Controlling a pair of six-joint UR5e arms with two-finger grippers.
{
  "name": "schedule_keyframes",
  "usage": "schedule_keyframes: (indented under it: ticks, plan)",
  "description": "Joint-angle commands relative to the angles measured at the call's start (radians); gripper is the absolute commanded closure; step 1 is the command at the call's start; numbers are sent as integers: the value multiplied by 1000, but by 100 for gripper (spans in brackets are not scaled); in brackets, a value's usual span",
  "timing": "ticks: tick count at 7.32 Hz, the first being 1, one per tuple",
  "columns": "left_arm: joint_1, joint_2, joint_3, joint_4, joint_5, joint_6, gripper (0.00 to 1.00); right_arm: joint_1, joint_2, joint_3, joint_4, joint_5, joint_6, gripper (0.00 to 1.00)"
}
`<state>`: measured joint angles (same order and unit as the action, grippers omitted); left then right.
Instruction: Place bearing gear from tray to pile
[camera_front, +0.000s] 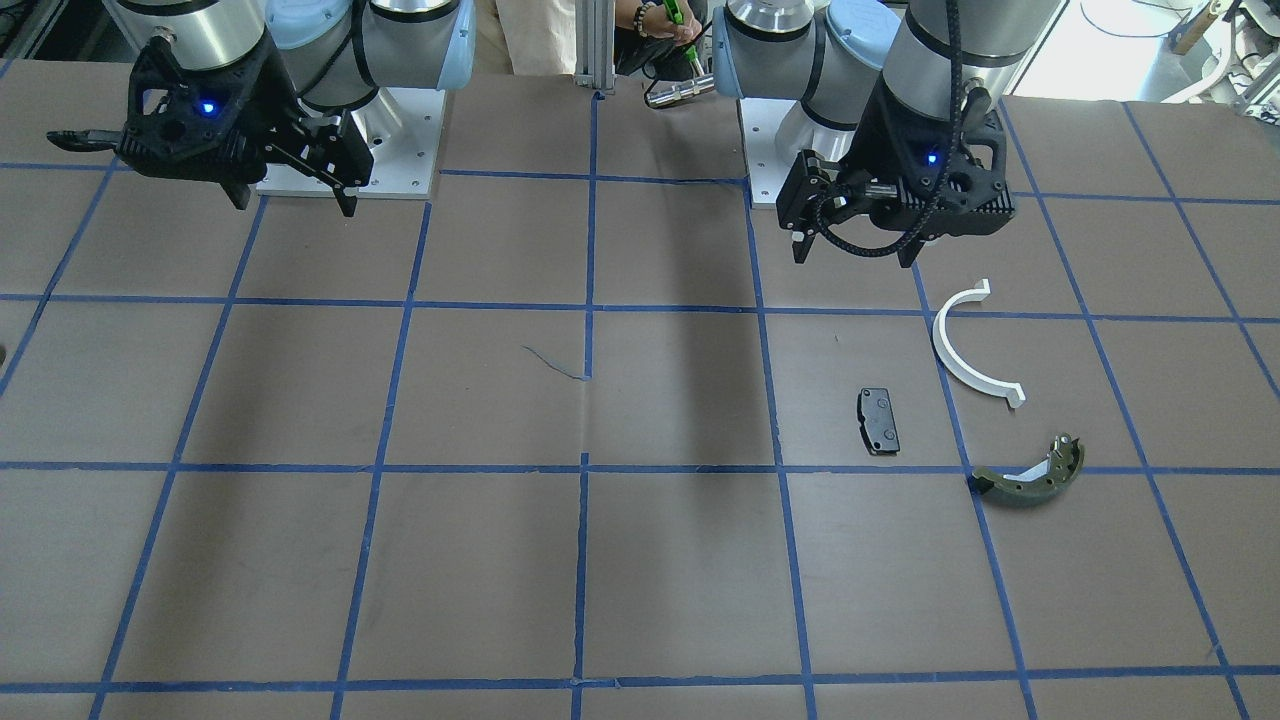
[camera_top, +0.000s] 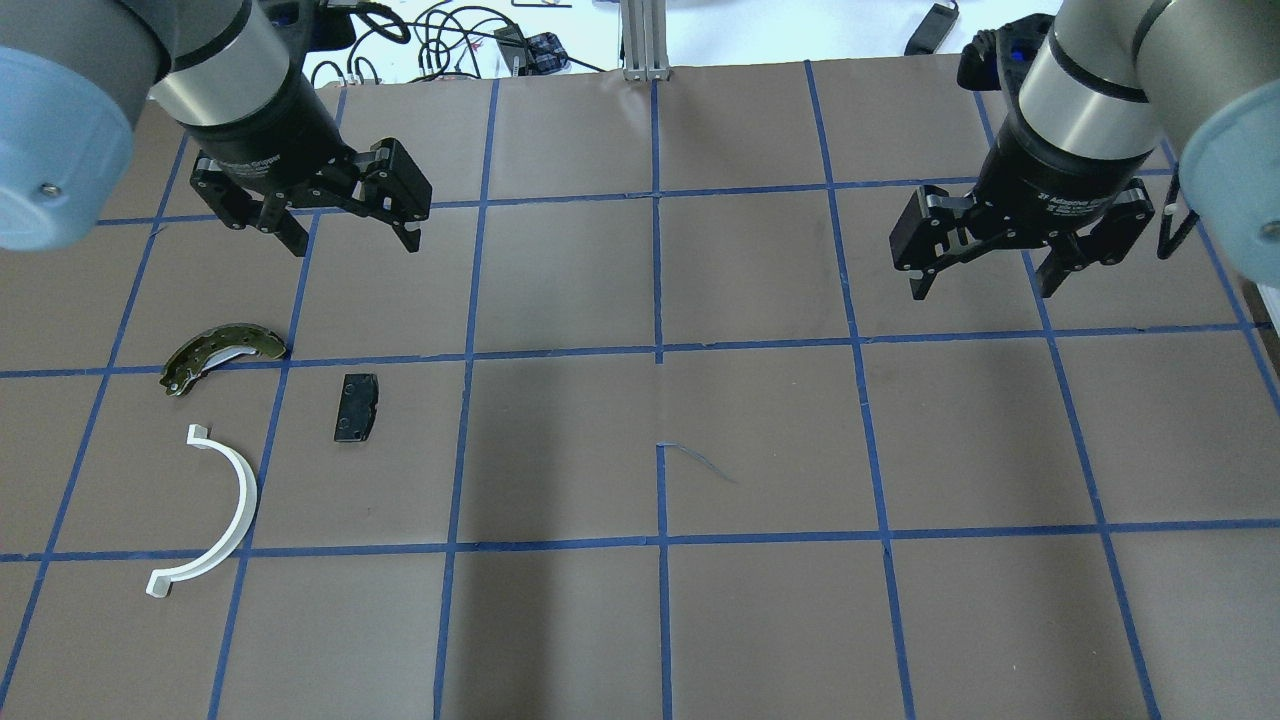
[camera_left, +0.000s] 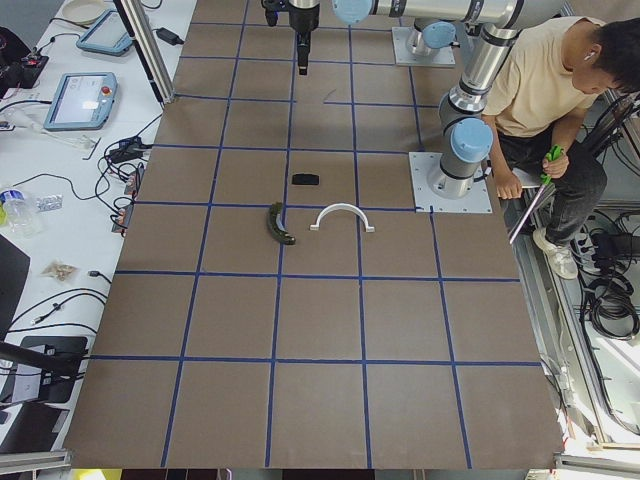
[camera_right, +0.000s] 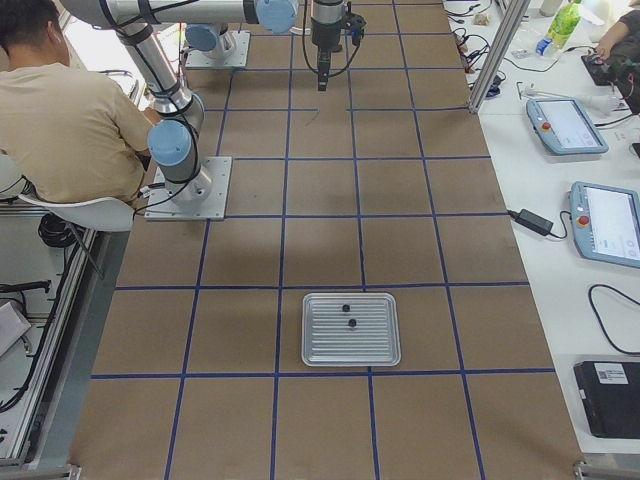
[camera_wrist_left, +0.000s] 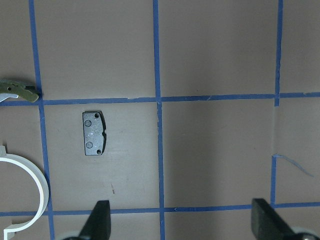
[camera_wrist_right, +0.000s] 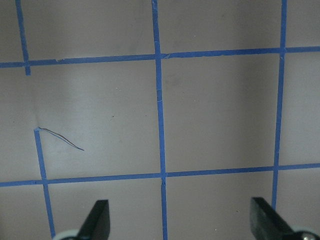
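1. Bearing gear is hard for us to pick out. Two small dark bits (camera_right: 344, 307) lie close together on the silver tray (camera_right: 320, 350), and they are too tiny for us to tell which is which.
2. The tray lies flat on the bench (camera_top: 660, 620) at the robot's right end, well apart from both arms.
3. The pile is on the robot's left side. A white half-ring (camera_top: 225, 510), a black pad (camera_top: 356, 407) and a green brake shoe (camera_top: 222, 352) lie near each other but do not touch.
4. The left gripper (camera_top: 355, 240) hangs above the bench by the pile. Its fingers are spread wide with nothing between them.
5. The right gripper (camera_top: 984, 290) hangs above bare bench on the other side. It is also spread wide and holds nothing.
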<state>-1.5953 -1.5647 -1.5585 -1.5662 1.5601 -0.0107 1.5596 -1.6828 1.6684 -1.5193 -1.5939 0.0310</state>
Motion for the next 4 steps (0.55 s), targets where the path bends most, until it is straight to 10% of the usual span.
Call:
schedule_keyframes:
  ticks: [1,4]
  plan:
    - [0,0,0,0,0,0,0,0,-2,-1,-1,23,-8,0]
    - [0,0,0,0,-2,0,0,1,0,-1,10,49,-8,0]
